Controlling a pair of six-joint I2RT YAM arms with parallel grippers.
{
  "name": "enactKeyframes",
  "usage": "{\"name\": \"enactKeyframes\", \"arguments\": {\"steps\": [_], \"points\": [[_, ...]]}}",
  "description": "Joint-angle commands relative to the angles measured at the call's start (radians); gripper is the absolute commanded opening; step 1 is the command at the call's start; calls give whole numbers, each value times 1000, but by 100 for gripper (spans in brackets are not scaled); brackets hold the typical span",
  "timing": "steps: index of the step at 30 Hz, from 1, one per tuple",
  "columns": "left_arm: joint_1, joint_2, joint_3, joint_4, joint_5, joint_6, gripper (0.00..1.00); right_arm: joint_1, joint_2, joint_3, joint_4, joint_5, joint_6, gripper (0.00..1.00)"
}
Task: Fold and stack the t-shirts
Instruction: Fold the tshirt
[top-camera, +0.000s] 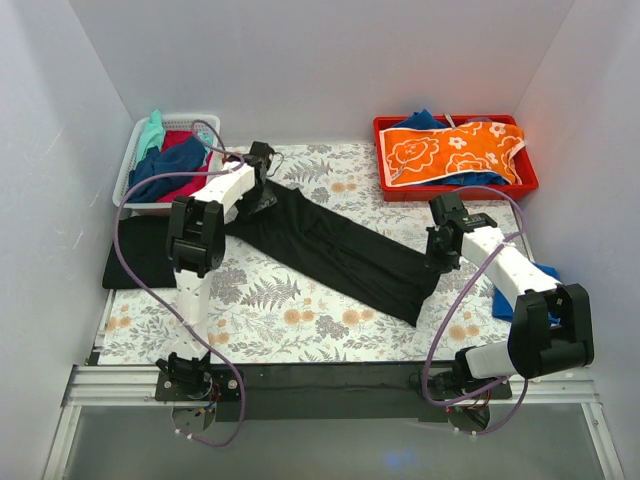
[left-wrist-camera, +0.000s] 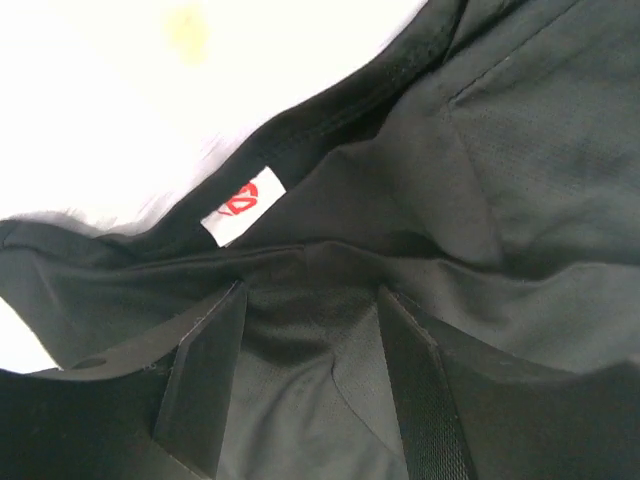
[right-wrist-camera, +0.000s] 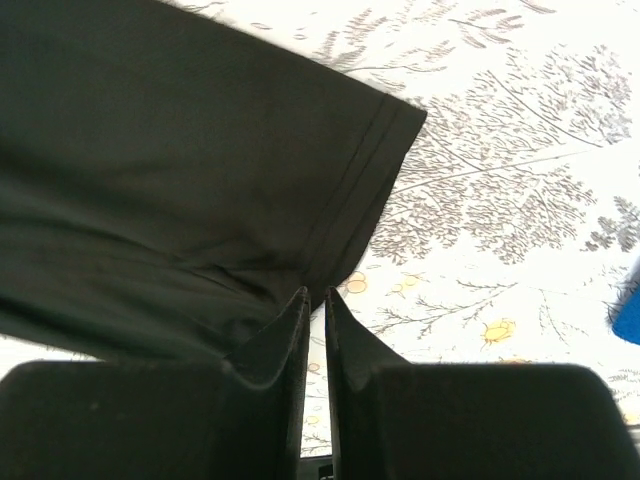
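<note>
A large black t-shirt (top-camera: 340, 250) lies stretched diagonally across the fern-patterned table covering (top-camera: 270, 310). My left gripper (top-camera: 262, 197) is at its upper left end, by the collar. In the left wrist view the gripper (left-wrist-camera: 310, 300) is open, its fingers (left-wrist-camera: 210, 370) standing apart with a fold of black cloth (left-wrist-camera: 520, 150) between them, just below the red neck label (left-wrist-camera: 240, 203). My right gripper (top-camera: 438, 252) is at the shirt's lower right end. In the right wrist view the gripper (right-wrist-camera: 316, 293) is nearly closed, pinching the shirt (right-wrist-camera: 150, 170) at its hem.
A white basket (top-camera: 130, 170) of assorted shirts stands at the back left. A red tray (top-camera: 385, 160) with orange floral and blue cloth stands at the back right. A folded black shirt (top-camera: 140, 255) lies at the left edge. A blue cloth (top-camera: 540, 275) lies beside the right arm.
</note>
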Motion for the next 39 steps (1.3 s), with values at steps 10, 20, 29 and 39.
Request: {"name": "enactKeyframes", "arguments": {"steps": [10,20,29,39], "points": [[9,233,285,609,231,240,58,187,-9,95,12,-202,-176,17],[8,-84,117,827,111,341,62,482,63,55,60,-185,-82,17],[8,-254,-6,694,111,354,62,519,175,-75,204,-209,-47,12],[9,-470,-302,627,122,298,62,655,264,-81,218,-239,-24,10]]}}
